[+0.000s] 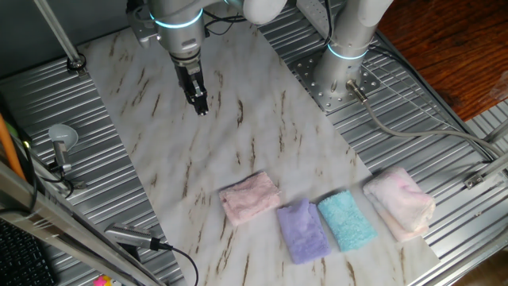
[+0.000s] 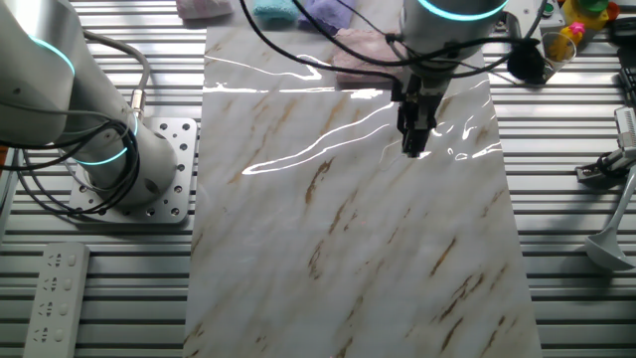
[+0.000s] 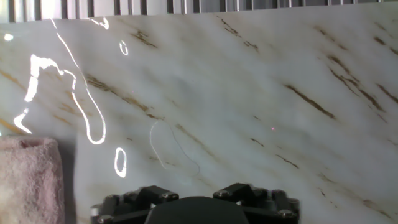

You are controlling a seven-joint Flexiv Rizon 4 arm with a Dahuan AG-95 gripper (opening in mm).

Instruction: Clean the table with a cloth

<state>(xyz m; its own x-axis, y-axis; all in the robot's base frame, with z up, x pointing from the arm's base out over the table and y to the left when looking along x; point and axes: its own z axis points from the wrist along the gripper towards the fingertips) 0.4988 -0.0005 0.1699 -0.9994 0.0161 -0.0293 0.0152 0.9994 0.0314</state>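
Observation:
The table (image 1: 262,135) is a white marble-look slab with brown veins, also in the other fixed view (image 2: 348,259) and the hand view (image 3: 261,74). The cloth (image 1: 250,197), a small fluffy dusty-pink folded towel, lies near the slab's front edge; it shows at the far edge in the other fixed view (image 2: 360,45) and at the lower left of the hand view (image 3: 28,180). My gripper (image 1: 202,107) hangs over the bare middle-back of the slab, well away from the cloth, pointing down, fingers together and empty; it also shows in the other fixed view (image 2: 415,149).
A purple towel (image 1: 303,230), a teal towel (image 1: 347,221) and a larger pale pink-white towel (image 1: 401,202) lie in a row beside the cloth. A second arm's base (image 1: 345,63) stands on the ribbed metal surface. A power strip (image 2: 55,298) and cables lie off the slab.

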